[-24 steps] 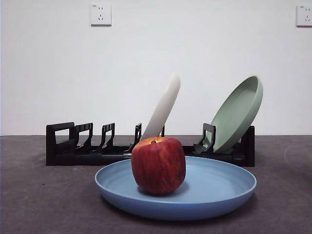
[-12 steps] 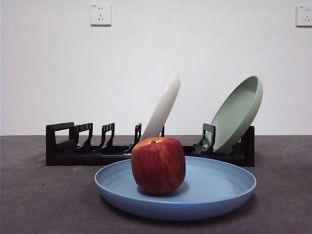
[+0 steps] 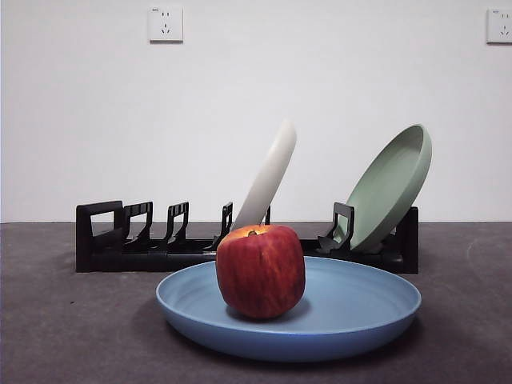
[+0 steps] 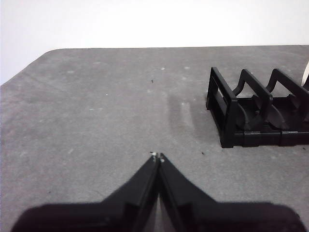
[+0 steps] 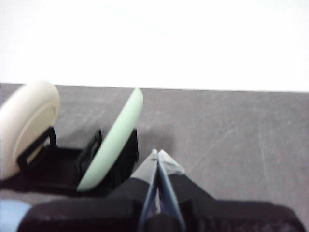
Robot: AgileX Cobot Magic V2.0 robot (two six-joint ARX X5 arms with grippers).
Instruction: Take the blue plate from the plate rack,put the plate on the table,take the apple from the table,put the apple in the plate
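Observation:
The blue plate [image 3: 352, 308] lies flat on the dark grey table [image 3: 64, 328] in front of the plate rack [image 3: 120, 240]. The red apple [image 3: 260, 270] stands on the plate, left of its middle. A sliver of the blue plate shows in the right wrist view [image 5: 8, 212]. My left gripper [image 4: 157, 157] is shut and empty, above bare table beside the rack's handle end [image 4: 224, 113]. My right gripper [image 5: 157, 153] is shut and empty, near the rack's other end. Neither gripper shows in the front view.
A cream-white plate [image 3: 268, 178] leans in the rack's middle and a sage-green plate [image 3: 392, 186] leans at its right end; both show in the right wrist view, cream-white plate [image 5: 24, 125], sage-green plate [image 5: 113, 142]. A white wall stands behind.

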